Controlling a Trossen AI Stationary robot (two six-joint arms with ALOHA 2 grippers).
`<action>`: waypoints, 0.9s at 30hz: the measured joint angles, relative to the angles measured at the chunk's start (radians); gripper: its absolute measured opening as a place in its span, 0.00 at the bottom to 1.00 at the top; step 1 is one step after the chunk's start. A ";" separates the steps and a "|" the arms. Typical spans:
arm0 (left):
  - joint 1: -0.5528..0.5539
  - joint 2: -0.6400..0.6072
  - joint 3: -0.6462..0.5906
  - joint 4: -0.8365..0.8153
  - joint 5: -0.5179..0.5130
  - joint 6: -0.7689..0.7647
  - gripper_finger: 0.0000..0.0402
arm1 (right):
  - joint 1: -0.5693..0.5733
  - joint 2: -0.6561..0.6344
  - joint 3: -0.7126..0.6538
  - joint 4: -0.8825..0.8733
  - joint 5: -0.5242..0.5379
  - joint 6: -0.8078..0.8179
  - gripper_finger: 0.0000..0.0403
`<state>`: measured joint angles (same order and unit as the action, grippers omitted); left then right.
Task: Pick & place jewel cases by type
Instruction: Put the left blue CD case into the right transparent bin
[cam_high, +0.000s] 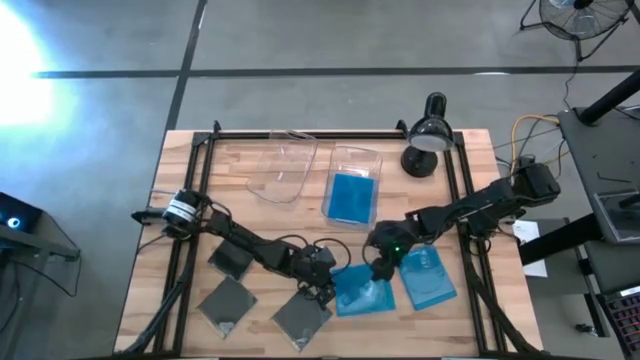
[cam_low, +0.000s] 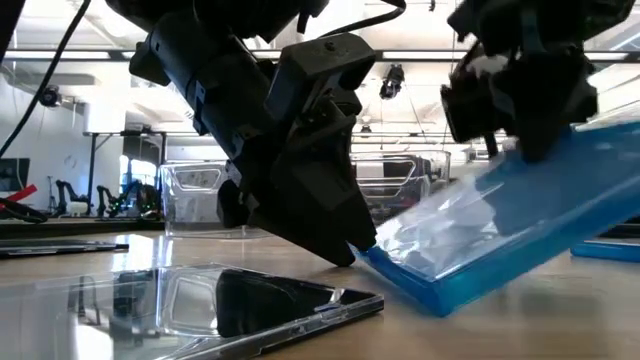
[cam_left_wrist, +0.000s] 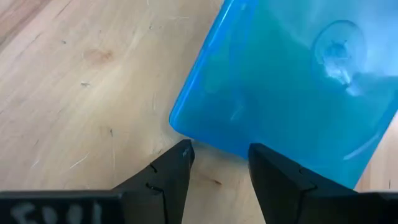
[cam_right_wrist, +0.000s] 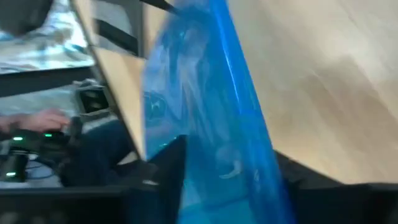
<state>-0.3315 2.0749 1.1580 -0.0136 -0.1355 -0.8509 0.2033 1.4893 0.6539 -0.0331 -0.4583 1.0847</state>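
Note:
A translucent blue jewel case (cam_high: 358, 292) stands tilted near the table's near edge, held by my shut right gripper (cam_high: 383, 268) at its raised side. My left gripper (cam_left_wrist: 221, 155) is open and low at the table, its fingertips at the case's low edge (cam_low: 400, 278). A second blue case (cam_high: 428, 278) lies flat to the right. A third blue case (cam_high: 352, 197) lies in a clear bin (cam_high: 356, 160). Three dark cases (cam_high: 232, 260), (cam_high: 225, 302), (cam_high: 300, 320) lie flat at the near left. My right gripper pinches the blue case between its two fingers (cam_right_wrist: 169, 171) at the raised edge (cam_low: 560, 150), coming from above and pointing down. The case is tilted, with its opposite low edge on the table. My left gripper's fingertips (cam_left_wrist: 181, 154) stand at that low edge; whether they touch it I cannot tell.
A second clear bin (cam_high: 282, 168) stands at the far left middle, with a black desk lamp (cam_high: 428, 135) at the far right. Black rails (cam_high: 190, 200) run along the table's sides. Bare wood shows on the table's left side.

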 joint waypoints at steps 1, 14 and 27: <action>-0.004 -0.009 0.000 -0.010 -0.003 0.000 0.36 | -0.001 -0.007 0.005 0.003 0.000 -0.001 0.26; -0.150 -0.291 -0.028 -0.576 -0.262 -0.166 0.37 | -0.114 -0.299 0.389 -0.576 0.443 -0.560 0.05; -0.200 -0.461 -0.209 -0.552 -0.341 -0.458 0.37 | -0.455 0.185 0.995 -1.235 0.462 -1.206 0.05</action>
<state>-0.5312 1.6141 0.9488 -0.5658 -0.4763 -1.3086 -0.2516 1.6742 1.6490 -1.2679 0.0032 -0.1208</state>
